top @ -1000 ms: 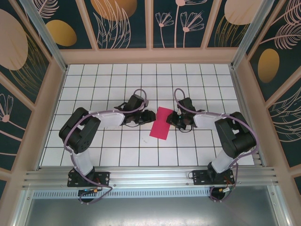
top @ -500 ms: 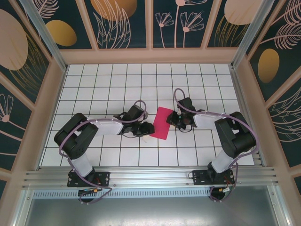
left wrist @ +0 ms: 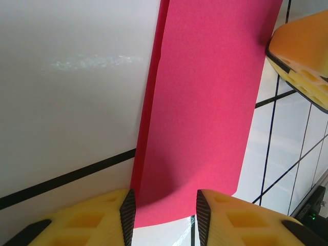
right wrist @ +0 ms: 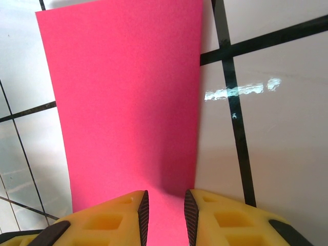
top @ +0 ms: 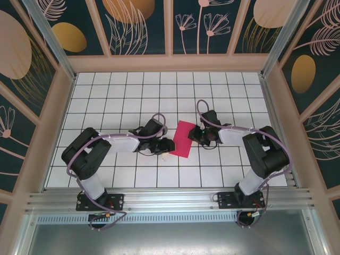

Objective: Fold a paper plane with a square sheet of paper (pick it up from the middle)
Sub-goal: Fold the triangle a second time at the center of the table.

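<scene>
The square sheet of paper [top: 182, 139] lies flat on the white tiles, folded in half into a long magenta-pink rectangle with its layered edge on one long side. My left gripper [top: 169, 145] is low at its near-left end. Its jaws are open, and the paper [left wrist: 205, 102] runs between the left gripper's [left wrist: 165, 215] fingers. My right gripper [top: 196, 133] is at the far-right end, open by a narrower gap. The paper [right wrist: 128, 102] passes under the right gripper [right wrist: 166, 215]. A yellow finger [left wrist: 302, 51] of the right gripper is at the paper's right long edge.
The white tiled table [top: 159, 95] with black grid lines is fenced by tan frame walls. An aluminium rail [top: 170, 199] runs along the near edge by the arm bases. Bare tiles [top: 106, 170] surround the paper except where the grippers are.
The left arm has moved lower and back, bringing its gripper down to the paper's near-left end. The right arm and the paper have stayed put.
</scene>
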Robot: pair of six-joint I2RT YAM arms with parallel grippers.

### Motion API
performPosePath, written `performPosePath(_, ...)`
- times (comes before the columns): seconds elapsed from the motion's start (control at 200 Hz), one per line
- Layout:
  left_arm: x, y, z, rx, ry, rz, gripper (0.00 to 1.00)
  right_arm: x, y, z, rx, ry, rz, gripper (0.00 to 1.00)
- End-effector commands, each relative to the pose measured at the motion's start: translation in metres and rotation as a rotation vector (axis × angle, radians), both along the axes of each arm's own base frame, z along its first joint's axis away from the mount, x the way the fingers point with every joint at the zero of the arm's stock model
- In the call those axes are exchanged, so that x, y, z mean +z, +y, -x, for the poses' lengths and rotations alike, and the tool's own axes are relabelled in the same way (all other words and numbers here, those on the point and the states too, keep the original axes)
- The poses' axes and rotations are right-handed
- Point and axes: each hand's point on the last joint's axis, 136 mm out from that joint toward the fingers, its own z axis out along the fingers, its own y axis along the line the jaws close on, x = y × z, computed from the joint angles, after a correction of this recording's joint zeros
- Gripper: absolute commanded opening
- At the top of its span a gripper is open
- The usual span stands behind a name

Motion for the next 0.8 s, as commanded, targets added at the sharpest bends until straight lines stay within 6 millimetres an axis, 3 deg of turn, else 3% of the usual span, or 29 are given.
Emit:
performPosePath(0.0, 0.018, -0.013, -0.007, 0.001, -0.028, 0.06, 0.39, -0.016, -0.007, 0.009, 0.006, 0.049, 0.048, 0.29)
performPosePath(0.24, 0.02, -0.013, -0.01, 0.021, -0.04, 0.072, 0.39, -0.014, -0.007, 0.009, 0.007, 0.044, 0.047, 0.29)
performPosePath(0.265, 0.032, -0.014, -0.012, 0.024, -0.063, 0.092, 0.39, -0.015, -0.007, 0.009, 0.008, 0.044, 0.048, 0.29)
performPosePath(0.475, 0.043, -0.023, -0.018, 0.021, -0.101, 0.162, 0.41, -0.015, -0.006, 0.009, 0.006, 0.046, 0.044, 0.28)
performPosePath(0.55, 0.044, -0.026, -0.021, 0.012, -0.108, 0.166, 0.41, -0.015, -0.005, 0.009, 0.011, 0.047, 0.038, 0.29)
performPosePath(0.57, 0.034, -0.026, -0.021, 0.01, -0.09, 0.153, 0.41, -0.014, -0.004, 0.009, 0.012, 0.045, 0.036, 0.29)
performPosePath(0.636, 0.03, -0.027, -0.023, 0.006, -0.077, 0.158, 0.42, -0.014, -0.004, 0.008, 0.012, 0.045, 0.036, 0.28)
performPosePath(0.796, 0.036, -0.025, -0.036, 0.026, -0.1, 0.168, 0.43, -0.012, -0.004, 0.007, 0.012, 0.04, 0.033, 0.29)
